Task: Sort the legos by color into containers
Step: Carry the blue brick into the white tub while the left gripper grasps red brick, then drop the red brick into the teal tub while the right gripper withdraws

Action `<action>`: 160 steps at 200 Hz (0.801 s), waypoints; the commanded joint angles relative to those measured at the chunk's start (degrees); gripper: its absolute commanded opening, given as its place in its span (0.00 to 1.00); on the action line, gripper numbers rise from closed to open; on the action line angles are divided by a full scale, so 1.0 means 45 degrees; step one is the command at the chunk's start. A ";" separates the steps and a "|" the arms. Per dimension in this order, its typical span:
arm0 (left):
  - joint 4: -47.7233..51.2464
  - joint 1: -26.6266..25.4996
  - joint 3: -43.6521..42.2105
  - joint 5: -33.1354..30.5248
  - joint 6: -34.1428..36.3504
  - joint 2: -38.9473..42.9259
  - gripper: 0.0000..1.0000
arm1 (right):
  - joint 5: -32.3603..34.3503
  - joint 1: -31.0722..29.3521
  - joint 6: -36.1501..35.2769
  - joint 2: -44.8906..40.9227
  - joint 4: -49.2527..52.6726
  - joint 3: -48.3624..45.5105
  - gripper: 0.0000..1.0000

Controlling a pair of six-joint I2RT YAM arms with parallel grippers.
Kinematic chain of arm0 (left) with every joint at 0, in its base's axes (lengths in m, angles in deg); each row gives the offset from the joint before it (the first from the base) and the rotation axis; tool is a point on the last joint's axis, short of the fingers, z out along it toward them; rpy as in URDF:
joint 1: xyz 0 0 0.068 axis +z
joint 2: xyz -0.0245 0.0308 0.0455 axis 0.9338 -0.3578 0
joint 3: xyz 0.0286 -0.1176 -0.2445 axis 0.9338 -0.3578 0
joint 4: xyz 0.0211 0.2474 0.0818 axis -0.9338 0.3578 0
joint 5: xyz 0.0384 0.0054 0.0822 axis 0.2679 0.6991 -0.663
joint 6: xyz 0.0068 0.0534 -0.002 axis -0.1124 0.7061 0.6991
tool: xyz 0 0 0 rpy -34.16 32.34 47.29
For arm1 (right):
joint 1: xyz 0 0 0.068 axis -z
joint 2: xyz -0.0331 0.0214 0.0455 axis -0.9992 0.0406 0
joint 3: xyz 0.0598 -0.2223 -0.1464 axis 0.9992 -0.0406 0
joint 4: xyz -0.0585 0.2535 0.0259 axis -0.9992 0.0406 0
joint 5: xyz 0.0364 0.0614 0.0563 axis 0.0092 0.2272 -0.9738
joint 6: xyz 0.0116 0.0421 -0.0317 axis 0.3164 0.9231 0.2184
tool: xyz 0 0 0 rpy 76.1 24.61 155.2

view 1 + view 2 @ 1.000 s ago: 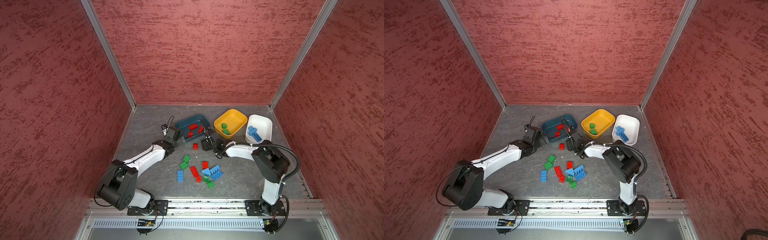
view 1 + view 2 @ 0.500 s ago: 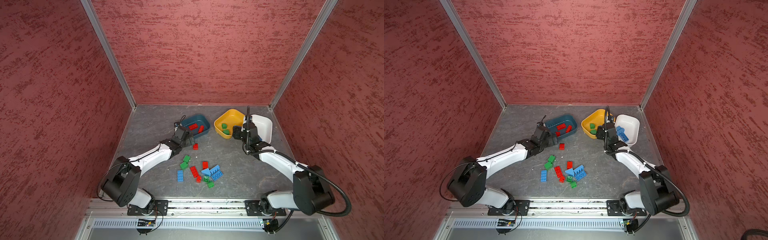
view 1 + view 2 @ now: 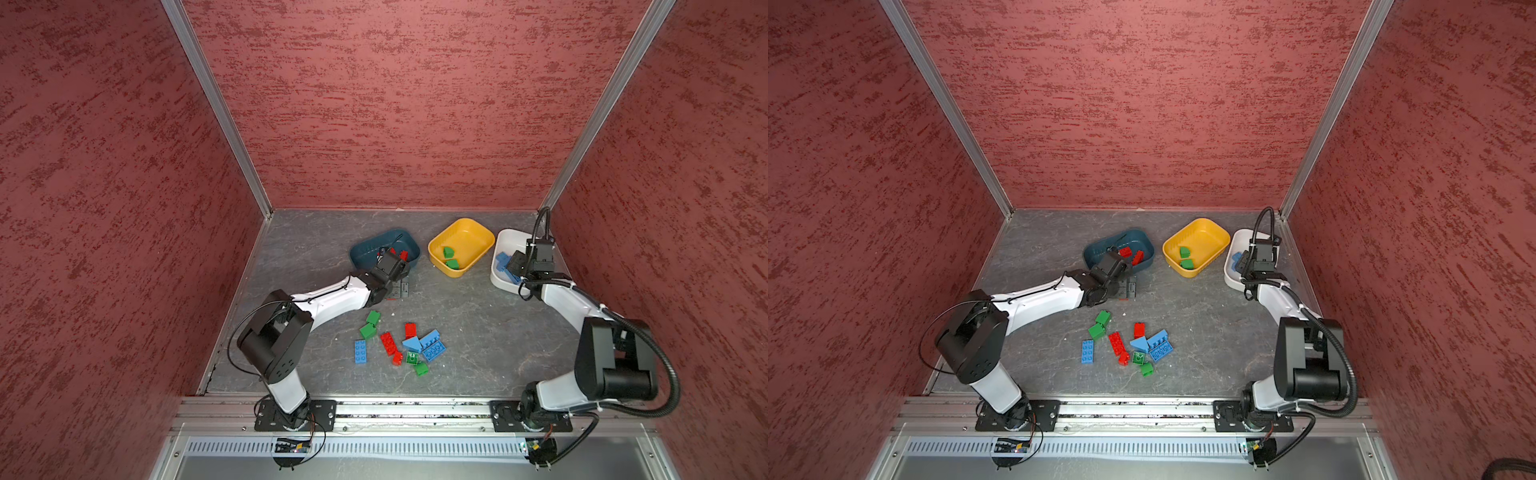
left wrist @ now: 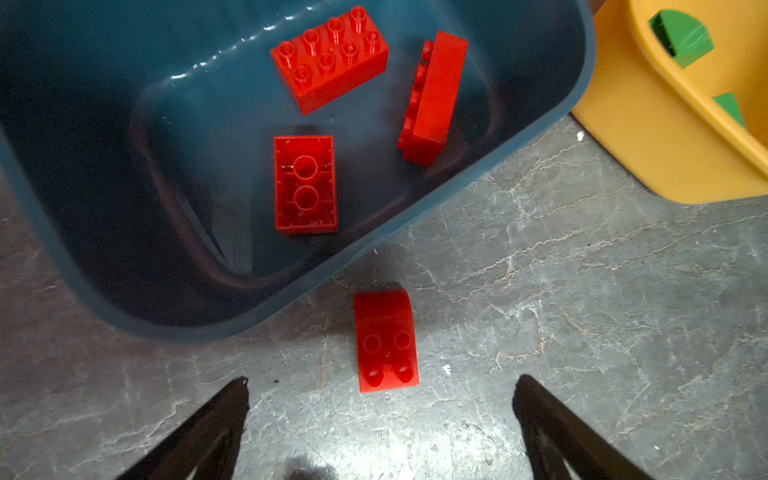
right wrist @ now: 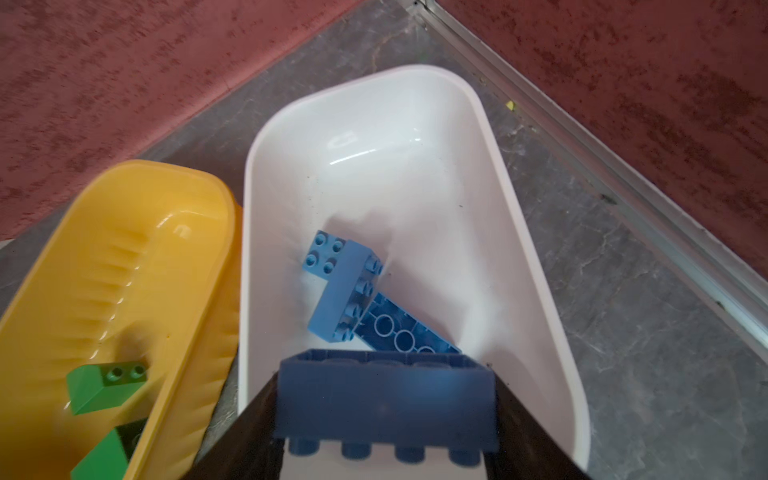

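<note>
Over the white tub (image 5: 415, 124), the right claw (image 5: 386, 376) grips a blue brick (image 5: 386, 401).

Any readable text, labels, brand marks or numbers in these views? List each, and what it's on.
None can be read.
No print or label shows on the dark teal plastic tub, yellow plastic tub, white plastic tub or grey stone-patterned tabletop.
Studs of the red plastic bricks and light blue plastic bricks: any embossing is too blurred to read.
The small circuit board on the front rail: too small to read.
</note>
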 commanded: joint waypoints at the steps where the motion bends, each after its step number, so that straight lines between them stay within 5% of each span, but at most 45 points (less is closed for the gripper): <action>1: 0.1150 -0.0214 0.0778 0.0060 0.0343 -0.0714 0.98 | 0.0163 0.0040 -0.0141 0.0351 0.1149 0.0890 0.82; 49: 0.1752 -0.0389 0.1579 -0.0159 0.0216 -0.1932 0.87 | -0.0751 0.0021 -0.0281 -0.0291 0.1236 0.0909 0.98; 160: 0.1697 -0.0191 0.2371 -0.0002 -0.0028 -0.3778 0.53 | -0.1888 -0.0595 -0.0392 -0.1660 0.1177 0.1042 0.99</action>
